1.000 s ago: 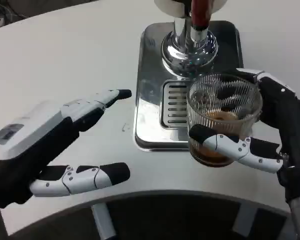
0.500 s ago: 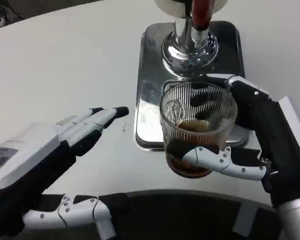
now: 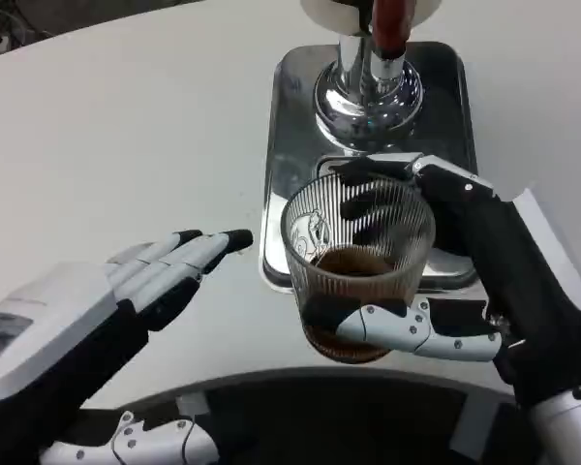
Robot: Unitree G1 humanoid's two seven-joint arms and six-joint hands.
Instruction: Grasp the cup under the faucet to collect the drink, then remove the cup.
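Note:
A ribbed clear glass cup point(image 3: 356, 262) with brown drink in its bottom is gripped by my right hand point(image 3: 484, 281), thumb across its front and fingers around the back. The cup is at the near edge of the steel drip tray point(image 3: 295, 116), in front of the chrome faucet point(image 3: 370, 68) with its red handle. My left hand point(image 3: 126, 300) lies flat over the white table at the lower left, fingers stretched toward the cup and holding nothing.
The white table point(image 3: 126, 126) spreads wide to the left and behind. Its rounded near edge runs just below the cup and both hands, with dark floor beneath.
My right hand has carried the cup leftward and toward me, from right of the tray's grille to in front of it. The left hand has drawn back toward me and lower in the picture.

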